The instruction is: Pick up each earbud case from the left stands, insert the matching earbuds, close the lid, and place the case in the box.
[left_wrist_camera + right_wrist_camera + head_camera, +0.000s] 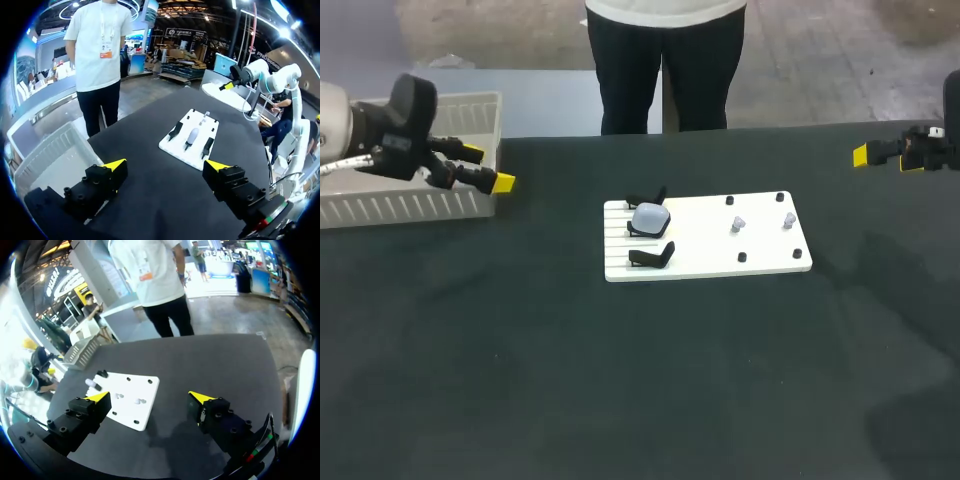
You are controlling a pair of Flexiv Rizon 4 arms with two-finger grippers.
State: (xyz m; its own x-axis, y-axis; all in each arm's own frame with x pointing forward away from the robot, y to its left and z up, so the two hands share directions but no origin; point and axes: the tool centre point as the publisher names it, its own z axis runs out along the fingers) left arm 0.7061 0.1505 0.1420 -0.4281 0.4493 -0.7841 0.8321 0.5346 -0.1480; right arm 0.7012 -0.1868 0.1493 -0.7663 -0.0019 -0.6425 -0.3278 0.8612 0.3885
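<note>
Table carries a white board at its middle, well apart from every edge. The box sits at the far-left edge, with the left gripper at its rim, fingers spread. The right gripper hangs near the far-right edge, fingers spread. The earbud case rests between the board's left stands, and the earbuds stand to the right.

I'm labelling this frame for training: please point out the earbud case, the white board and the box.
earbud case (650,217): head view, top of its rounded shell.
white board (705,250): head view, bare patch near its front edge.
box (400,207): head view, its slotted front wall.
</note>
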